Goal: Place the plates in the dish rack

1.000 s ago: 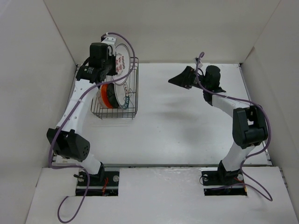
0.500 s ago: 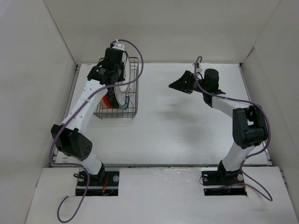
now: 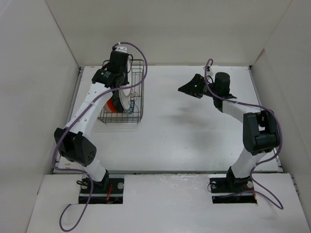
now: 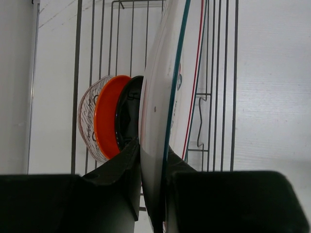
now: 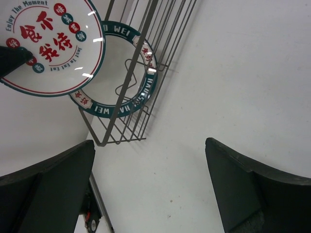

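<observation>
Left fingers (image 4: 114, 189) pinch red-marked plate (image 4: 154, 126) upright on edge over dish rack (image 4: 77, 73); right fingers (image 5: 243, 194) spread.

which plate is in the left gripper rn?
The white plate with red marks: the left gripper pinches its edge. The white plate with a dark scribbled pattern, orange plate, black plate and blue-green-rimmed plate stand free in the dish rack.

White plate with red marks (image 5: 51, 46), ahead and to the left of the right gripper (image 5: 150, 189): "Enjoy The Moment" in dark letters along the upper rim; large red Chinese characters in two rows at the centre; a small curved line of print beneath, too small to read. Plate with blue-green rim (image 5: 104, 108), partly behind the first: "WEI" in white on the band, repeated; other rim words unclear.
</observation>
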### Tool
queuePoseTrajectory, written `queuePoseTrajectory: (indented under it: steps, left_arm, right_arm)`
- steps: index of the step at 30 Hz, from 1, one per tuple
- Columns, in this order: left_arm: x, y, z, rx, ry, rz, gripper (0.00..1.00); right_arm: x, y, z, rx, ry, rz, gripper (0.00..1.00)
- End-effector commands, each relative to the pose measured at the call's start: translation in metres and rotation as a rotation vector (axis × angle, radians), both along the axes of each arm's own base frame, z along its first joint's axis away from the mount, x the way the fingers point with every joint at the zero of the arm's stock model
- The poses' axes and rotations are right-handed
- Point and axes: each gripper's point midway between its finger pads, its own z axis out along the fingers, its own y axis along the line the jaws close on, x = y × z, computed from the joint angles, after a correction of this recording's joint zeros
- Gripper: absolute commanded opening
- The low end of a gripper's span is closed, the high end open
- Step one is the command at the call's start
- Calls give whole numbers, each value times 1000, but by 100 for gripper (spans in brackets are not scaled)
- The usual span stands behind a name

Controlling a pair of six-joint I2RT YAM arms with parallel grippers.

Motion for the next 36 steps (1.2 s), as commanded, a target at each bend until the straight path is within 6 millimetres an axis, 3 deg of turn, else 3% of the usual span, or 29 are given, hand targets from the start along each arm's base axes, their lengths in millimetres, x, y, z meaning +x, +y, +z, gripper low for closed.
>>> queuePoseTrajectory:
  steps: [1, 11, 18, 36]
  left_arm:
    - [10, -2, 2, -25, -41, 20, 0]
    - [10, 1, -20, 1, -10, 36, 0]
    - [11, -4, -25, -12, 5, 15, 0]
    - [12, -8, -46, -7, 56, 0, 1]
  right_arm:
    - [0, -7, 17, -1, -73, -3, 100]
    - [1, -10, 13, -1, -63, -3, 100]
    - [3, -14, 1, -10, -43, -11, 100]
    - [5, -17, -7, -10, -25, -11, 100]
